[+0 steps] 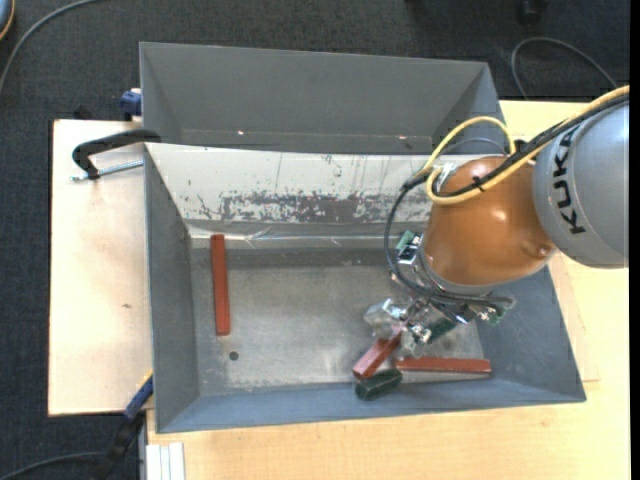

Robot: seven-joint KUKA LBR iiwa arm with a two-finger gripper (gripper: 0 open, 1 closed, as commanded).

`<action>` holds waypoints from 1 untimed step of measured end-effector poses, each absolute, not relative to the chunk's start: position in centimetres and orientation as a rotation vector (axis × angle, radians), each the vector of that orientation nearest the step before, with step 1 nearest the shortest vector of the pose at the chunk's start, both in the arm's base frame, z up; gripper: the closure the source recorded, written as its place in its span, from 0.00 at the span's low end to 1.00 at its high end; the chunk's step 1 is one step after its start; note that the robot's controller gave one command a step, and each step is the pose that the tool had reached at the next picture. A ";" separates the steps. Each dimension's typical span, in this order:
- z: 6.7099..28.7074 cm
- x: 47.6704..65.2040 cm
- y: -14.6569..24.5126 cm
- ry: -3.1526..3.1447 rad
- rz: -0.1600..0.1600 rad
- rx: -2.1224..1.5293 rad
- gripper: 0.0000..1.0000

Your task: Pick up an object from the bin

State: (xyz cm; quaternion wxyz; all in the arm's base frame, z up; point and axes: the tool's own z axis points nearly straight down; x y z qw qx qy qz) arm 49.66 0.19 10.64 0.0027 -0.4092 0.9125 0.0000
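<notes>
Four small things lie on the floor of the grey metal bin, and three of them are bunched in the lower right of the frame. The gripper sits low over that bunch. It hangs beneath the arm's rounded orange cover, which comes in from the right edge with yellow and black cables looped over its top. The cover and the wrist parts hide much of the gripper, so I cannot tell whether it is apart, together or clamped on anything.

The clear plastic piece at the gripper's left is one of its own see-through fingers. Just below lies a short red-brown block, tilted, with its upper end pointing up toward the gripper and its lower end toward the bottom of the frame. A small dark green object rests just beneath that block, against the foot of the bin's lower wall. To the right of the block, a long flat red stick lies almost level along the lower edge of the floor, below the orange cover.

Well apart from all these, at the left of the floor, a long red-brown bar lies straight up and down in the frame, near the left wall.
</notes>
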 end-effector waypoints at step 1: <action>19.6 49.9 0.3 2.857 -0.006 -1.276 1.00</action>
